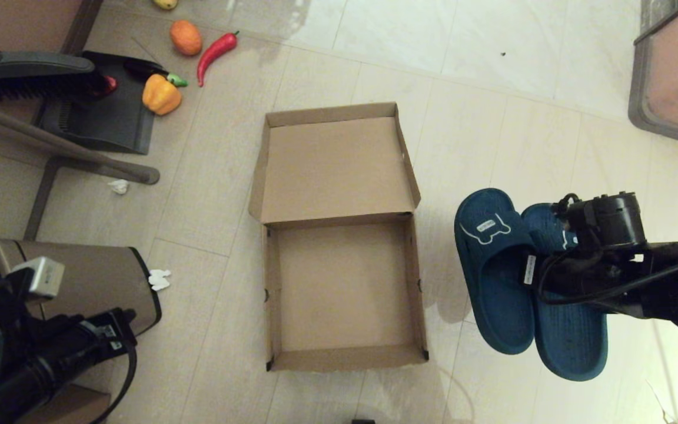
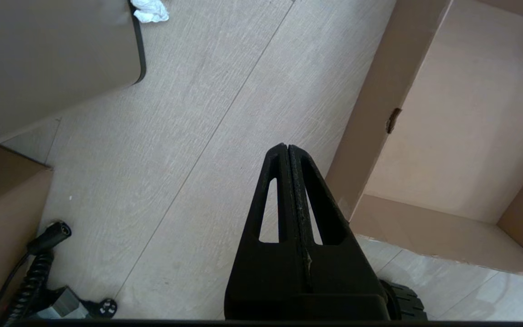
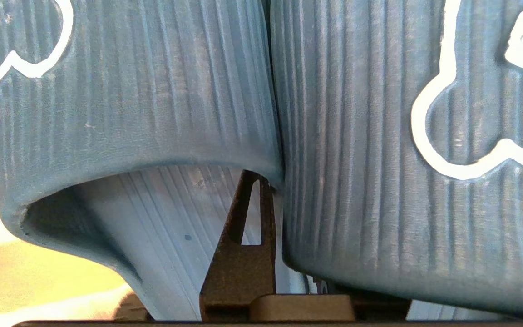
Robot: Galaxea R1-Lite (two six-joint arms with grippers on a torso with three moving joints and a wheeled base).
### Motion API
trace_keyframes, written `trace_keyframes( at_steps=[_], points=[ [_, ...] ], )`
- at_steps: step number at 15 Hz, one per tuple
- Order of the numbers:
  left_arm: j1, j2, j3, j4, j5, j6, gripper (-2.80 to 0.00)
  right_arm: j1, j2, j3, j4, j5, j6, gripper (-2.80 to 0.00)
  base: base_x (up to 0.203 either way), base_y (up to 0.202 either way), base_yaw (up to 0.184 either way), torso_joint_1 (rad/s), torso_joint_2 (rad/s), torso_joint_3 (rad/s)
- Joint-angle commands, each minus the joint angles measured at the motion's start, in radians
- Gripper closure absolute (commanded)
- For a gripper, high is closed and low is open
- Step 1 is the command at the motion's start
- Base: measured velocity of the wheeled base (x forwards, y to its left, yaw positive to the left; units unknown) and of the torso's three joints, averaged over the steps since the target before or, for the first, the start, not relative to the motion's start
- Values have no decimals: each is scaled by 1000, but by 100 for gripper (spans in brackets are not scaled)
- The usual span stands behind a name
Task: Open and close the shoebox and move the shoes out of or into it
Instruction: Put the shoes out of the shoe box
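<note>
Right of the open shoebox (image 1: 342, 235), the shoes (image 1: 495, 277) are pinched together at their adjoining straps by the right gripper (image 3: 270, 181) — soft, light rubber, likely to sag. The left gripper (image 2: 288, 152), left of the shoebox, is clenched empty.

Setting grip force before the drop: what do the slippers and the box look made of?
The slippers look like soft moulded rubber or foam, matte teal, with fine ribbing on the straps in the right wrist view; the right gripper pinches both by their straps. The box looks like plain brown cardboard, matte, with thin folded walls and an open flap.
</note>
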Motion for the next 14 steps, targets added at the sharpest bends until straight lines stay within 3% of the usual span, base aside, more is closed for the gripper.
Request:
trace_keyframes(
  at_steps=[1,5,9,10,14],
  points=[
    [0,6,0,-4,1,-2,0,-42,133,34,-92,12,-4,0,0,0,0,0,0,0],
    [4,12,-4,-6,-1,-8,0,-63,415,8,-349,26,-102,0,0,0,0,0,0,0],
    [5,26,-12,-6,1,-10,0,-69,525,-96,-416,25,-186,0,0,0,0,0,0,0],
    [5,26,-13,-6,1,-10,0,-72,530,-96,-416,25,-195,-280,0,0,0,0,0,0],
    [4,35,-18,-6,1,-8,0,-74,539,-96,-418,27,-198,-280,0,0,0,0,0,0]
  ],
)
